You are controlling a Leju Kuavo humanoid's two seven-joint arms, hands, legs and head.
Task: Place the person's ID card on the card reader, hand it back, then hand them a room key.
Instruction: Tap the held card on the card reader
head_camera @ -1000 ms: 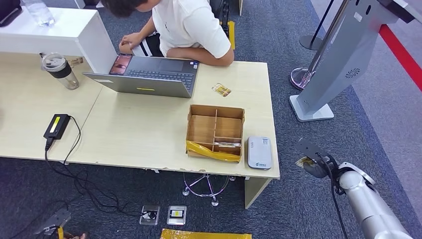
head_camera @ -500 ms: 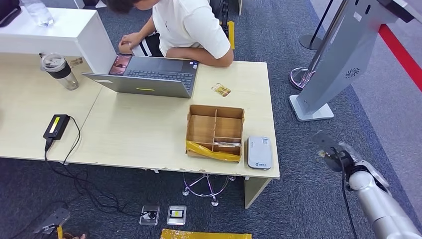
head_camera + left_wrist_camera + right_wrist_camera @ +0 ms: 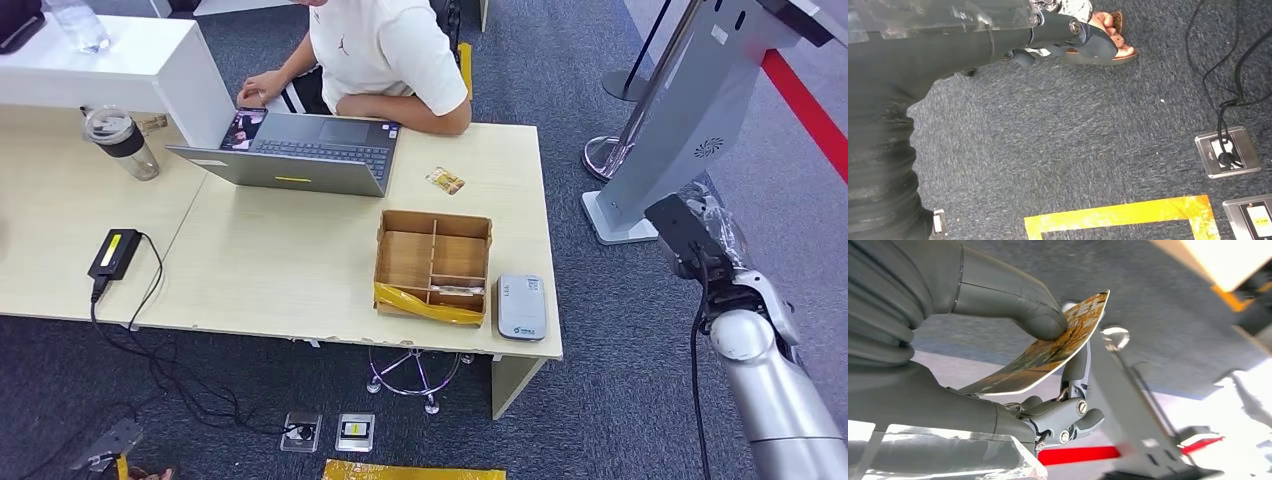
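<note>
Your right robot hand (image 3: 1048, 365) pinches a card (image 3: 1048, 352) between thumb and fingers; in the head view that robot hand (image 3: 690, 235) sits at about 3 o'clock, off the surface's (image 3: 290, 260) edge, over the carpet and just in front of the grey kiosk stand (image 3: 680, 120). I judge this to be a hand-over step, most likely the room key, though I cannot tell for certain whether this card is the ID or the key. The card reader (image 3: 521, 306) lies on the surface at roughly 5 o'clock, beside the cardboard divider box (image 3: 433, 265). A second small card (image 3: 445, 180) rests near the laptop (image 3: 300, 150). The next move calls for carrying the card toward the seated person (image 3: 385, 50) at 12 o'clock and presenting it within reach. Your left robot hand (image 3: 1068, 37) hangs over the floor, fingers open, holding nothing.

Writing: the held card shows partial printed letters, unreadable; the reader's logo is too small to read.
</note>
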